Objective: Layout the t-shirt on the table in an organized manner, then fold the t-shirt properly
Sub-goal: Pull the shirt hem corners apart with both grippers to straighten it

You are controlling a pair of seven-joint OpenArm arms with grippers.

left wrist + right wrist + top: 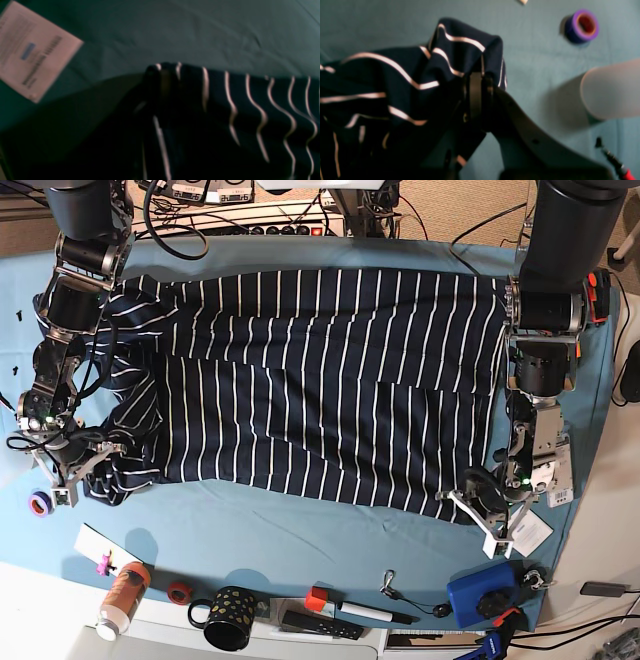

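Observation:
The t-shirt (300, 380), navy with thin white stripes, lies spread wide across the teal table (300, 530). My left gripper (478, 502) sits at the shirt's near right corner. In the left wrist view that gripper (160, 72) is shut on the edge of the t-shirt (250, 112), which drapes off to the right. My right gripper (88, 465) is at the bunched near left corner. The right wrist view shows this gripper (480, 77) shut on a fold of the t-shirt (395, 75), raised above the table (532, 50).
A white printed paper (32, 50) lies beside the left gripper. A purple tape roll (582, 25) and a white cylinder (610, 90) lie near the right gripper. Along the front edge stand a bottle (120, 600), a black mug (225, 618), a marker (350, 610) and a blue box (485, 600).

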